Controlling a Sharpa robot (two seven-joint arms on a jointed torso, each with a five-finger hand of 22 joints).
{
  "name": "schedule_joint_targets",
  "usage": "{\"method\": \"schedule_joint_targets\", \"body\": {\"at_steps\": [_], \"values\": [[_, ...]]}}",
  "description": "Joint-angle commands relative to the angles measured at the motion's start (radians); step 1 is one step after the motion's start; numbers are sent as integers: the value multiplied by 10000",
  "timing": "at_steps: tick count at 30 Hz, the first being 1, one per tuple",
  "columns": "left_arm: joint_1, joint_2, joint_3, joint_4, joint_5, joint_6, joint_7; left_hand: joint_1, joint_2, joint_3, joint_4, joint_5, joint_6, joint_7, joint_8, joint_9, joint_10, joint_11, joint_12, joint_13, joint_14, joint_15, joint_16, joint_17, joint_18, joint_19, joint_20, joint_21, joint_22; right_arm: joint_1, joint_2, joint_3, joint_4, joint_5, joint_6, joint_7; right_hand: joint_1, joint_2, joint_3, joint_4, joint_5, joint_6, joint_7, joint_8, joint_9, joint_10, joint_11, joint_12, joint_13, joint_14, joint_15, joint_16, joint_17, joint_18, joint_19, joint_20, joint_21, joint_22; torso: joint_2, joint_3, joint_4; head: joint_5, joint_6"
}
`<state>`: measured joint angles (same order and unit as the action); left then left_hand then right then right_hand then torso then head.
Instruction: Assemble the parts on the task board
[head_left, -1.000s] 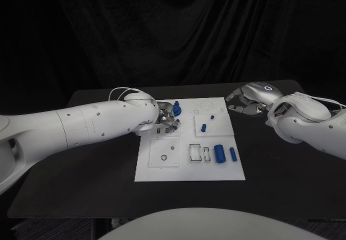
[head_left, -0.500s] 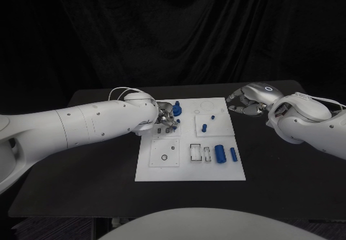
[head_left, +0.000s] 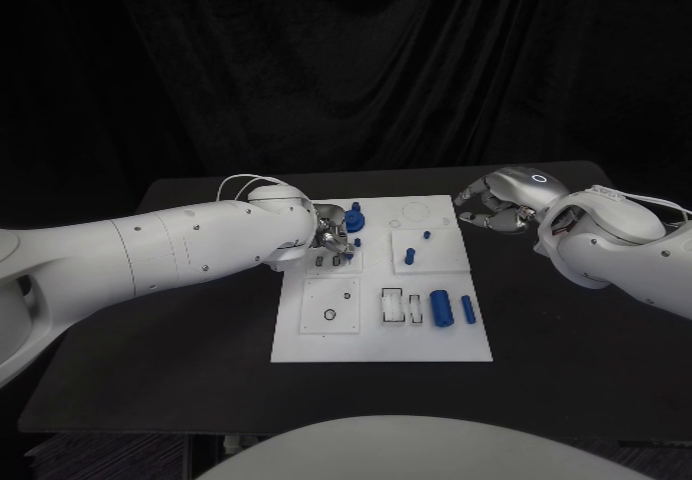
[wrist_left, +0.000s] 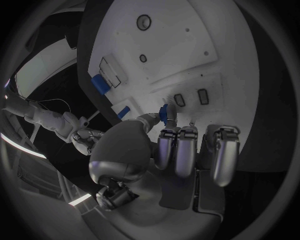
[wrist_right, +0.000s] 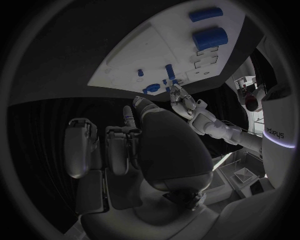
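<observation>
Black table (head_left: 188, 340) under dark curtains carries the white task board (head_left: 378, 335). Over its far-left corner the left hand (head_left: 332, 238) pinches a small blue part (wrist_left: 163, 113). Right hand (head_left: 495, 207) hovers beside the board's far-right edge, fingers curled, holding nothing.

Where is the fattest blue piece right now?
In the head view the fattest blue piece lies near the task board's front right corner, between a white slot and a thinner blue piece.
</observation>
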<state>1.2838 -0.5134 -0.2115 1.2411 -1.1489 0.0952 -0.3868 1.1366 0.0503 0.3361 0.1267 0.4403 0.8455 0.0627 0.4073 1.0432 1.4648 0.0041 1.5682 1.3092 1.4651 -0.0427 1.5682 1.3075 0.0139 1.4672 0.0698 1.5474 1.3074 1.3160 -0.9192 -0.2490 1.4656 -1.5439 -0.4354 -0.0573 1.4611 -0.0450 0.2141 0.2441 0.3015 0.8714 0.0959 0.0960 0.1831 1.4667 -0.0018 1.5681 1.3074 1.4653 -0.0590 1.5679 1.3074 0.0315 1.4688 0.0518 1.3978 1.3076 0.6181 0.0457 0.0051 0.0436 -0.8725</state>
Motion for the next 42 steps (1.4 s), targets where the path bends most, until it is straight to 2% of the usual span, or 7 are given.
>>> {"method": "schedule_joint_targets", "body": {"at_steps": [1,8,11,17,31,35,42], "values": [[-44,12,-5,21,19,127,83,-13,-58,79,-2,52,51,-2,-62,20,1060,-84,26,2616,1057,-85,26,2632,17,558,-80,-63,2101,-26,-14,6,-1,2,136,-221,80,1,58,-14,28,67,27,-45,-11,1031,62,20,2626,1055,20,29,2634,121,195,13,-69,2053,2,-1,-2,31,-2],[-68,-60,-5,101,19,37,187,-130,-121,338,-99,104,110,-5,-87,120,1060,-86,26,2616,1057,-84,26,2632,18,555,-78,-69,2101,-26,-11,6,10,3,140,-234,83,3,79,-12,38,16,56,-97,-36,1027,78,17,2622,1055,28,29,2634,126,184,18,-95,2045,2,1,-6,43,-2],[-86,-137,-5,148,19,-160,380,-168,-138,492,-173,119,164,-20,-80,188,1060,-95,26,2616,1057,-86,26,2632,22,543,-82,-79,2090,-26,-21,6,16,3,138,-246,84,14,98,-8,70,-10,71,-127,-51,1021,89,13,2617,1055,35,29,2634,127,181,23,-103,2043,-2,5,19,26,-2],[-152,-423,-5,372,19,-613,616,-299,-212,751,-295,141,376,-59,-11,345,1060,-126,26,2616,1057,-109,26,2632,23,541,-95,-84,2093,-26,-37,6,29,3,141,-268,93,21,118,-11,112,-17,79,-144,-60,1016,96,9,2612,1055,42,29,2634,129,179,28,-110,2041,-2,3,16,15,-2],[-357,-1139,-6,1048,19,-1521,370,-470,-310,939,-352,163,560,-107,7,452,1060,-165,26,2616,1057,-140,26,2632,42,483,-121,-128,2034,-26,-66,6,38,4,199,-352,115,18,144,-27,180,-11,82,-158,-69,1006,100,2,2603,1055,48,29,2634,130,176,34,-119,2038,-8,6,-17,75,-2],[-394,-1258,-6,1171,19,-1820,374,-644,-353,1072,-361,-137,739,-153,9,556,1060,-210,26,2616,1057,-181,26,2632,30,522,-159,-109,2080,-26,-65,6,33,4,230,-376,122,15,153,-33,203,-7,81,-162,-71,1000,101,-3,2597,1055,49,29,2634,133,170,35,-133,2034,-11,7,-5,82,-2],[-472,-1355,-6,1230,19,-2295,381,-650,-349,1090,-368,-163,758,-162,10,568,1060,-215,26,2616,1057,-186,26,2632,32,517,-164,-113,2075,-26,-51,6,26,4,268,-408,130,14,165,-40,231,-2,79,-167,-74,998,101,-4,2596,1055,50,29,2634,140,158,37,-161,2025,-15,1,2,79,-2]]}}
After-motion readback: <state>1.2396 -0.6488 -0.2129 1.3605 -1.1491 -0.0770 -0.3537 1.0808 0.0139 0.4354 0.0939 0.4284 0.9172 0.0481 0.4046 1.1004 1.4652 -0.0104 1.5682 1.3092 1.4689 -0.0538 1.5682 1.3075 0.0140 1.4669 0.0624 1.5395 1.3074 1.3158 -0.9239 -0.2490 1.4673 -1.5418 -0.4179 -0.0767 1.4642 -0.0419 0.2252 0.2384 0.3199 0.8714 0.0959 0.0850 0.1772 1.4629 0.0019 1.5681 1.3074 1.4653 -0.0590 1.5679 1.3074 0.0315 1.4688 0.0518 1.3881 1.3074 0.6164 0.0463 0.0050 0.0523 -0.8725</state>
